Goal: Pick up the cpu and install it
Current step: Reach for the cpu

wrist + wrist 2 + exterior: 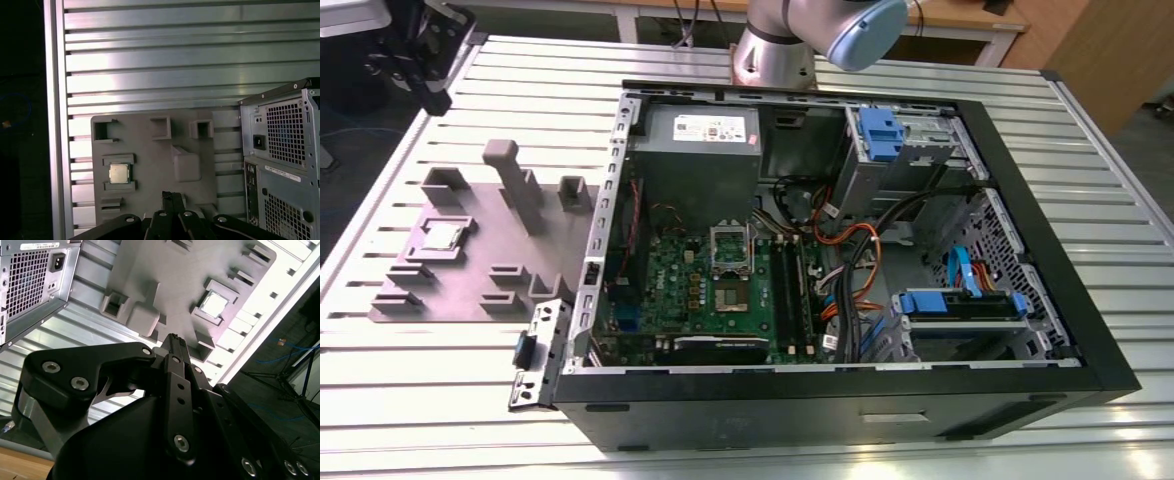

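The gripper [174, 338] is hanging above the grey tray [150, 145], its black fingers [169, 200] seemingly pressed together and holding nothing, though the angle makes this hard to confirm. The cpu [119, 173] is lying silver side up in a square pocket of the tray, apart from the gripper. In the exterior view, the tray is sitting on the slatted table [440, 400], just beside the open computer case [1041, 290], on the exterior view's left.

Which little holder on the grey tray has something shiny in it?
The square holder at the edge of the grey tray on the exterior view's left: it holds the silvery cpu; the others do not.
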Controlling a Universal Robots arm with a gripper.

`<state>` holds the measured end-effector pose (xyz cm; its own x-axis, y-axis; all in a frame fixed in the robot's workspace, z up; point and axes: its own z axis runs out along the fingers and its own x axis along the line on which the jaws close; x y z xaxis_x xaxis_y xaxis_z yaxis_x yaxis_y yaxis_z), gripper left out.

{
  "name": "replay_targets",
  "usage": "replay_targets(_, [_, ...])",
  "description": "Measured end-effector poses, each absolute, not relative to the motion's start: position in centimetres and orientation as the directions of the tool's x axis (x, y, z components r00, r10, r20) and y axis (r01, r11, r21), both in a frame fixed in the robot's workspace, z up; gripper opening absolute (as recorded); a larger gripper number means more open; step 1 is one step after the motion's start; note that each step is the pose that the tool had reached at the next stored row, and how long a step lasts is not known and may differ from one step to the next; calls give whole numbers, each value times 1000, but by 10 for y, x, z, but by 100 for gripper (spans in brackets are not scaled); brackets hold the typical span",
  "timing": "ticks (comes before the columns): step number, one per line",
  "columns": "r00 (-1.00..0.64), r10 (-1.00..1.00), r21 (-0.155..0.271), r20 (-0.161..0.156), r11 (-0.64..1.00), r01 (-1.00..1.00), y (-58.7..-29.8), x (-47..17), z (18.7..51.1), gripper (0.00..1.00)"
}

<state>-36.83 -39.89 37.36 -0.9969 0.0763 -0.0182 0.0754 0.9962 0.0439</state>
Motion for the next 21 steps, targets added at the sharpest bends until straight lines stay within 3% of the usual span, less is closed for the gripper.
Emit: replay_targets(21, [-997, 76, 44, -18, 996, 75, -399, -374, 373, 11])
